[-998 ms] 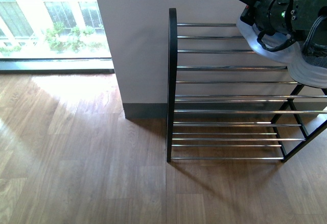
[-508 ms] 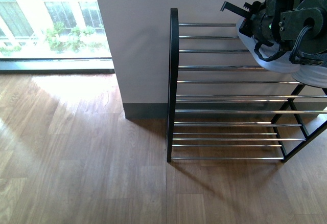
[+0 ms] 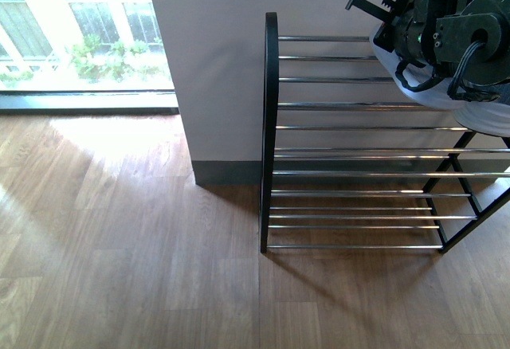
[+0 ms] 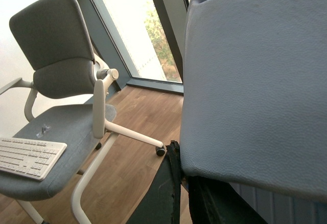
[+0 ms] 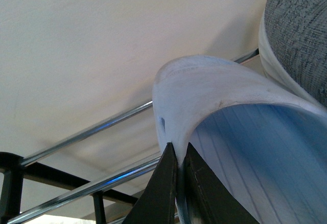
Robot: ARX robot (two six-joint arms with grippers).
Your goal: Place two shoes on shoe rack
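Slide [image 5: 225, 96], pale blue rubber, sits at the upper right of the front view over the top tier of the shoe rack [image 3: 271, 126], mostly hidden there by your right arm. In the right wrist view, the right gripper [image 5: 179, 183] is clenched on the edge of the slide's strap, jaws pressed nearly together with the thin rubber between them. The ribbed footbed shows under the arched strap; the strap surface is matte with a few small dark specks.

Risk, as a judgement: the pinch is on a thin, flexible edge, so the slide could swing or peel out of the jaws if you let go while it is not flat on the chrome bars [image 5: 87, 132]. The bars are thin and spaced apart; a tilted slide may slip between them or tip backward toward the wall.

A grey knit sneaker [image 5: 301, 35] with a white sole sits just beside the slide, at the upper right of the right wrist view. Nudging it while you settle the slide could shift it.

A second pale blue slide [image 4: 255, 81] fills the left wrist view; the left gripper [image 4: 181, 193] is gripping it by the edge. Behind it is a grey office chair [image 4: 56, 81] with a keyboard [image 4: 28, 155] on its seat.
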